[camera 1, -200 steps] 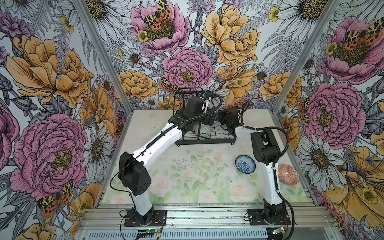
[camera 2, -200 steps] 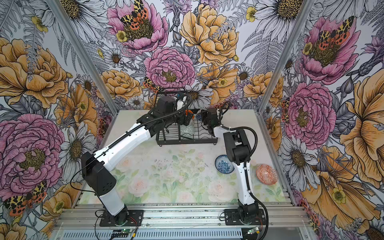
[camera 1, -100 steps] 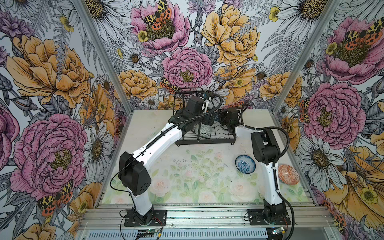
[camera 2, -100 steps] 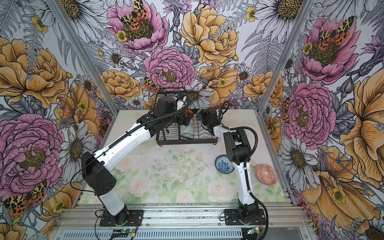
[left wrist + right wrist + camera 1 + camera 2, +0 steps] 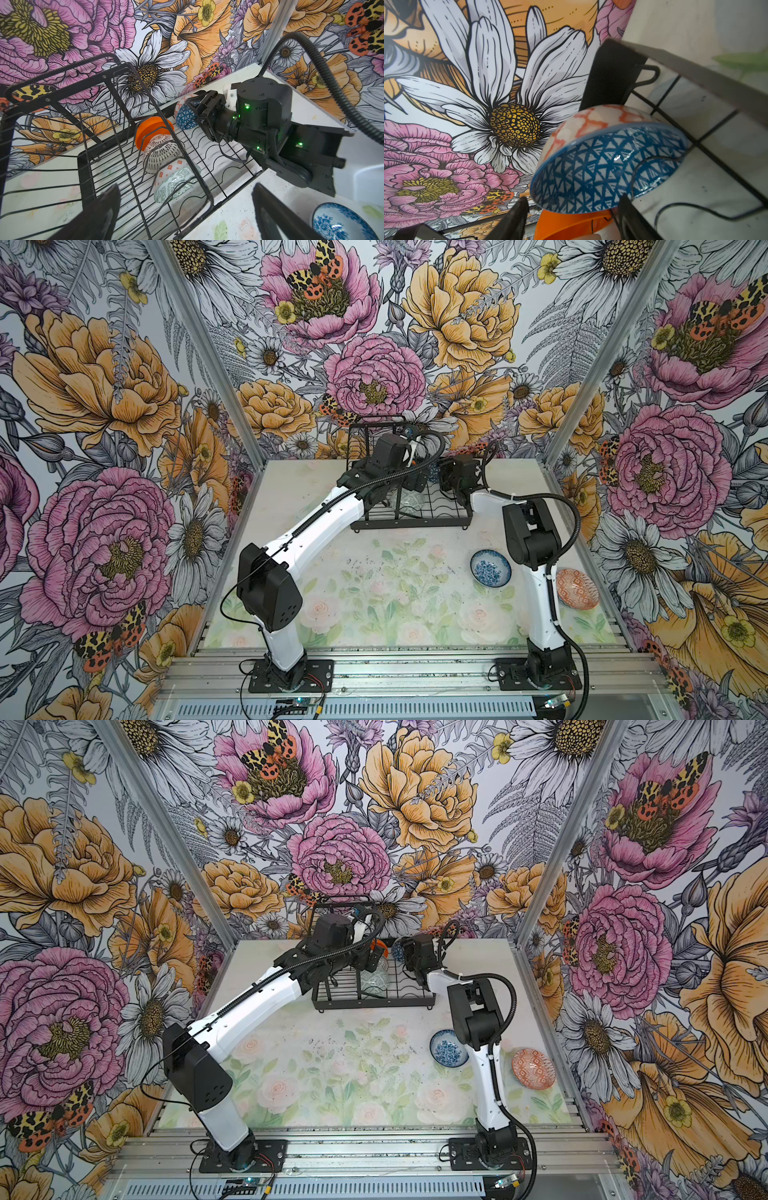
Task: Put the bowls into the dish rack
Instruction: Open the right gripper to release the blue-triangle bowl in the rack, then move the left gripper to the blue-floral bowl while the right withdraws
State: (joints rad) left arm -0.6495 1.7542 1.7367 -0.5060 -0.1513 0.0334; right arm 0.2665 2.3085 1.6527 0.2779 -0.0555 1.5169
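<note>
Four bowls [image 5: 153, 126] on edge in dish rack [image 5: 415, 525] — two others [image 5: 490, 568] outside, upright.

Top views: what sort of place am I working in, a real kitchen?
Probably a staged robot test cell, not a kitchen: flower-print walls box in the printed table, and the left arm and right arm bolt to an aluminium rail.

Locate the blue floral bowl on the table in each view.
In a top view: blue floral bowl right of centre, nearer than the dish rack.
In a top view: bowl likewise.
Left wrist view: bowl cut by the picture's edge, outside the rack.
Right wrist view: not in it.
Shared landmark: the dish rack.
</note>
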